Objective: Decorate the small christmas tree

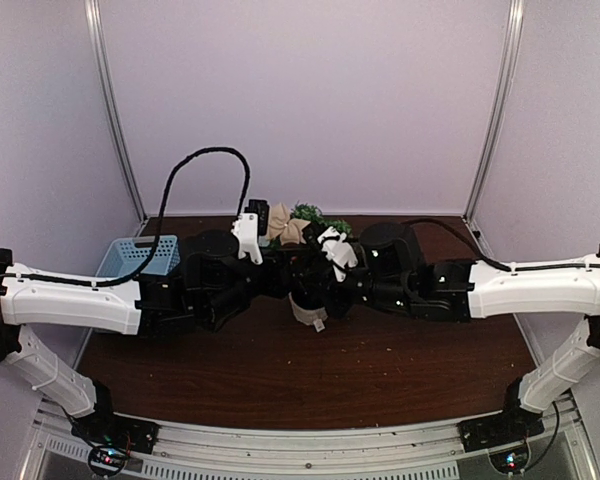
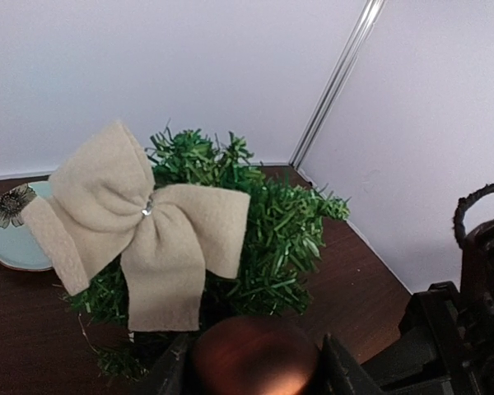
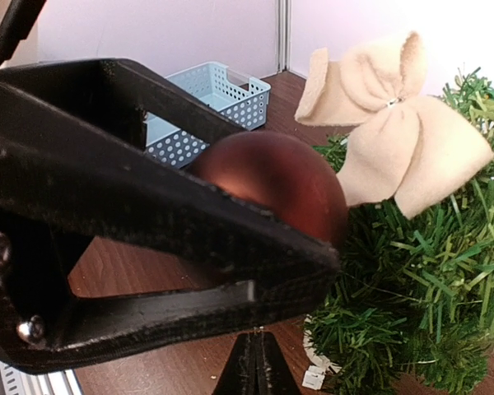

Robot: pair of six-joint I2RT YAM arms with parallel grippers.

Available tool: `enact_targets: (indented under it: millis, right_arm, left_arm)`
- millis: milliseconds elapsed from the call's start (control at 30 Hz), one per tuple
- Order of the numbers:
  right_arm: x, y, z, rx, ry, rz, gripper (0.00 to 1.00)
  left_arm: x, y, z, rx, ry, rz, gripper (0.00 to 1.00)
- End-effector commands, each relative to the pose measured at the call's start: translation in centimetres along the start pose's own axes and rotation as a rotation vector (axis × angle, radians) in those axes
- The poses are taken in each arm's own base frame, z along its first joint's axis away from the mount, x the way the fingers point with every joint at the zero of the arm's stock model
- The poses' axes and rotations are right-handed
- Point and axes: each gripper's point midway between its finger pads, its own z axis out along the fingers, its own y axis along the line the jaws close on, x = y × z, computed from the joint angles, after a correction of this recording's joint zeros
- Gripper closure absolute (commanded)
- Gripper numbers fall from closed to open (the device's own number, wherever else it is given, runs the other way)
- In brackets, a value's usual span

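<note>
The small christmas tree (image 1: 318,217) stands at the back middle of the table, with a beige felt bow (image 1: 287,230) on its upper branches. Its off-white pot (image 1: 305,308) shows partly under the arms. In the left wrist view the bow (image 2: 140,222) lies on the tree (image 2: 284,226). My left gripper (image 2: 251,362) is shut on a dark red ball ornament (image 2: 251,355) just in front of the tree. The right wrist view shows that ball (image 3: 272,177) between the left fingers (image 3: 189,214), left of the bow (image 3: 395,123). My right gripper (image 3: 257,350) is shut, low beside them.
A light blue perforated basket (image 1: 140,255) stands at the left of the table and also shows in the right wrist view (image 3: 206,103). A pale blue plate with a flower print (image 2: 12,226) lies behind the tree. Walls close in the back and sides. Both arms crowd the middle.
</note>
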Motion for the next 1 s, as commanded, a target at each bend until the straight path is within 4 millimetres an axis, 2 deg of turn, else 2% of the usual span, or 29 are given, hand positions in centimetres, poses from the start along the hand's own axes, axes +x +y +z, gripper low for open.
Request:
enact_targets:
  millis: [0, 333, 467, 967]
  right_arm:
    - [-1.6, -0.7, -1.3, 0.043, -0.051, -0.012, 1.00]
    - [-1.3, -1.6, -1.5, 0.091, -0.034, -0.025, 1.00]
    - [-0.5, -2.0, -1.6, 0.113, 0.001, -0.030, 1.00]
    - [-0.5, -3.3, -0.8, 0.173, 0.032, -0.025, 1.00]
  left_arm:
    - [-1.6, -0.4, 0.0, -0.004, -0.067, -0.034, 0.68]
    - [-1.0, -0.6, 1.0, -0.010, -0.060, -0.022, 0.64]
    - [-0.7, -0.3, 1.2, -0.028, -0.060, -0.021, 0.64]
    - [-1.3, 0.3, 1.2, -0.064, -0.091, -0.017, 0.62]
